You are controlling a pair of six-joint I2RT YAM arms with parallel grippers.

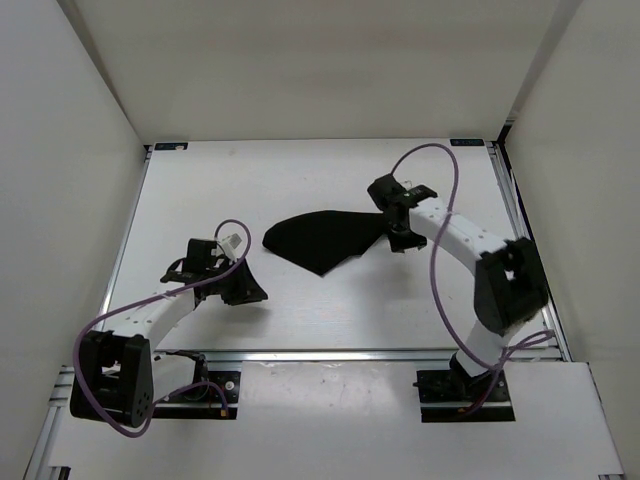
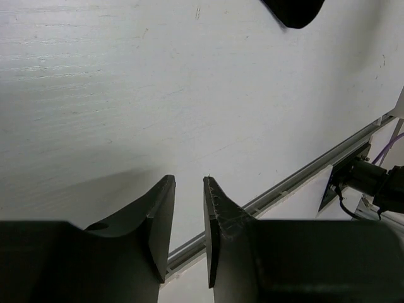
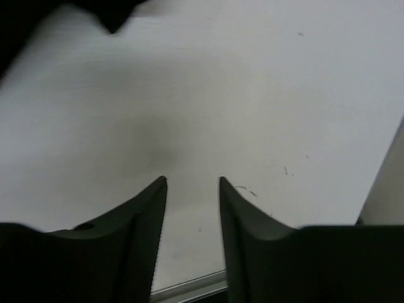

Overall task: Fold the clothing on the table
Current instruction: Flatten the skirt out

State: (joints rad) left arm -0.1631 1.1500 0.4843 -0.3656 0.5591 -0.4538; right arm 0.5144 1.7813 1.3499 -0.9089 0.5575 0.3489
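**Both pincers spread, clothing loose mid-table**

Left gripper: fingers apart, bare white surface showing through the gap, nothing between them. I'm hanging low over the near-left part of the table, close to the front rail and well apart from the clothing. In my left wrist view only a black tip of it pokes in at the top edge.

Right gripper: fingers apart too, table visible between them, pinching nothing. From above it sits just beside the right-hand tip of the clothing; can't tell if it touches. In my right wrist view the black fabric fills the top-left corner, beyond the fingertips and clear of them.

The clothing lies flat around the table's centre, slightly right. It has a fan-like shape, with a broad rounded edge toward far-left, narrowing to a point by my right gripper. Can't tell how many layers. A purple cable loops over my right arm.
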